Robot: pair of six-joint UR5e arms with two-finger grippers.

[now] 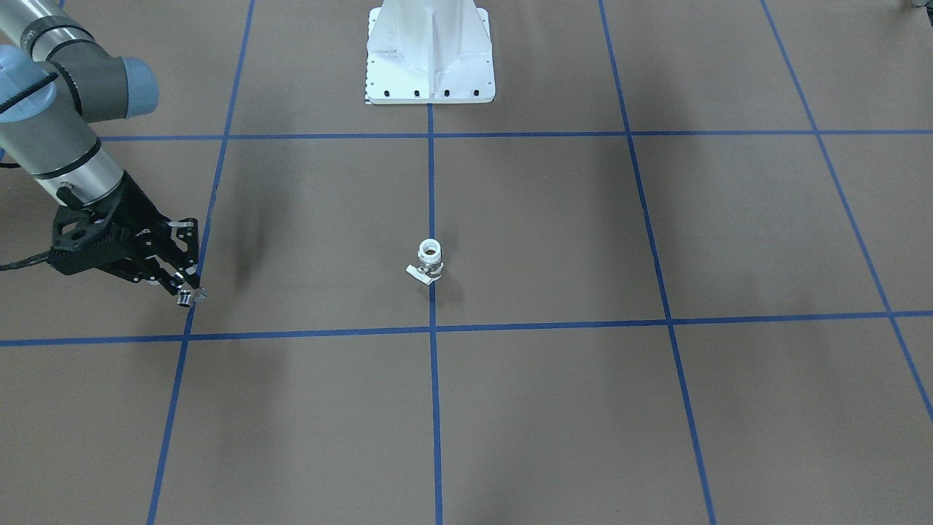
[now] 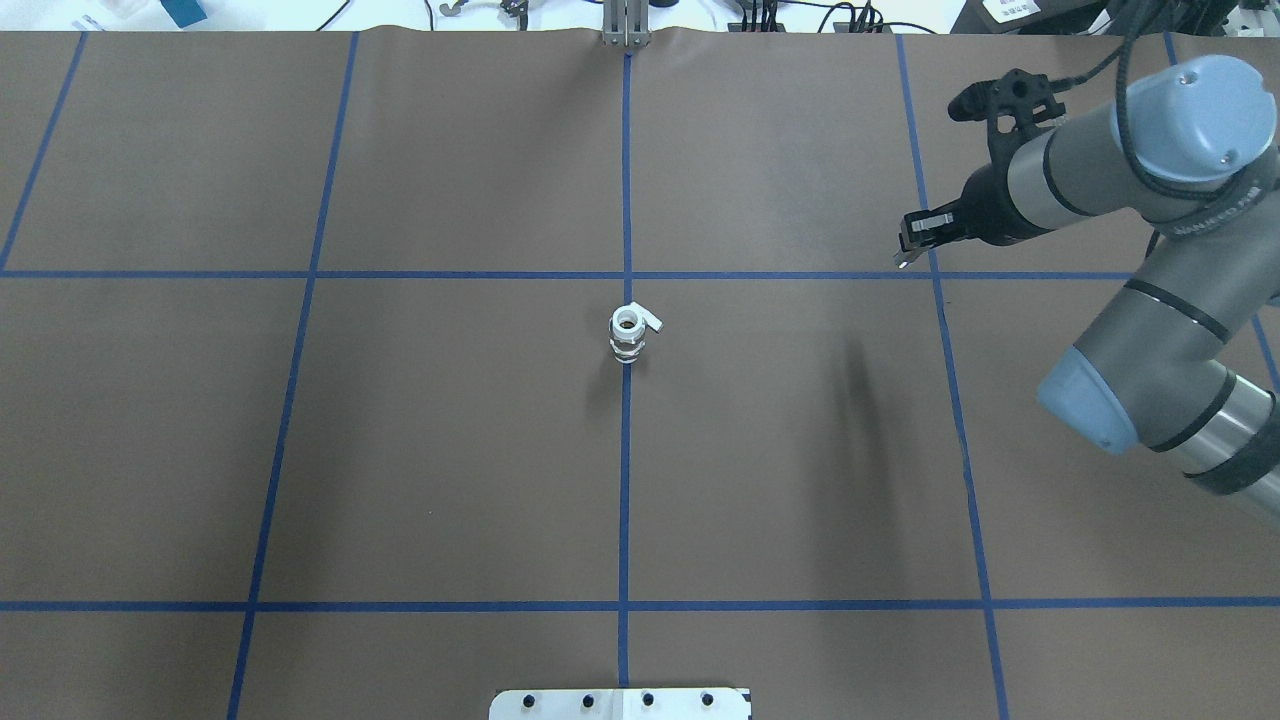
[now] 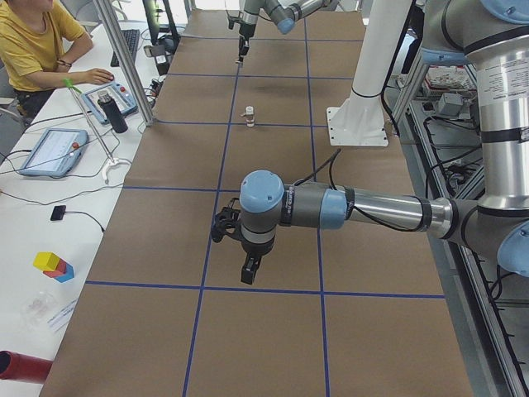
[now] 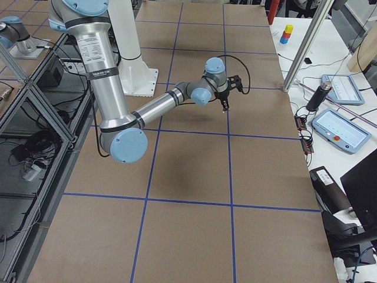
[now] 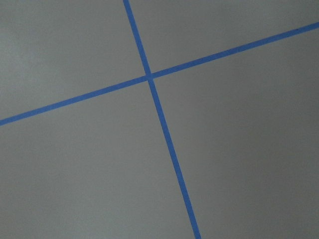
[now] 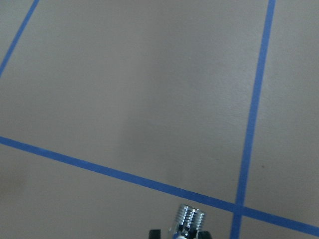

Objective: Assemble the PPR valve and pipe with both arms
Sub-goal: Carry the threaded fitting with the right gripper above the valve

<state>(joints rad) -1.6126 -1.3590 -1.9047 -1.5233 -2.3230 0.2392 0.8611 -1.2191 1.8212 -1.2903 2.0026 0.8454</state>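
Observation:
The white PPR valve (image 1: 430, 261) stands upright on the blue centre line of the brown table, its flat handle to one side; it also shows in the overhead view (image 2: 629, 335) and the exterior left view (image 3: 249, 117). My right gripper (image 1: 191, 293) is shut on the pipe (image 1: 187, 297), a tiny silver fitting, well above the table and far to the side of the valve. The right wrist view shows the pipe's threaded end (image 6: 191, 218) at its bottom edge. My left gripper (image 3: 250, 269) shows only in the exterior left view, pointing down over the table; I cannot tell whether it is open or shut.
The white pedestal base (image 1: 430, 55) stands at the robot's side of the table. Blue tape lines (image 5: 149, 78) grid the surface. An operator (image 3: 33, 45) sits at a side bench with tablets and a dark bottle (image 3: 115, 114).

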